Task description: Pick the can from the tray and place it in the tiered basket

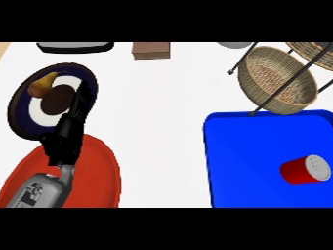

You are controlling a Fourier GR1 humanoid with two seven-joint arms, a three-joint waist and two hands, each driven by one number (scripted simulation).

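Risk first, as a judgement: red cylindrical can with a pale grey lid (305,169) standing upright on the bright blue plastic tray (234,146), so likely to tip at a glancing touch and slip toward the tray's raised rim. Further risk at the woven wicker tiered basket on a dark metal frame (278,80): lower bowl tilted and crossed by thin struts, so a careless approach could clip the frame or set the can on the basket's edge rather than inside it.

Only the left hand (73,117) in view, black, stretched over the dark round plate with white ring and brown centre (25,117), above the red oval dish (100,166) on the white worktop (161,122). Fingers straight, close together, closed on nothing. Right hand nowhere in view.

Can well apart from those fingers, far over on the tray's right part, away from the basket's foot.
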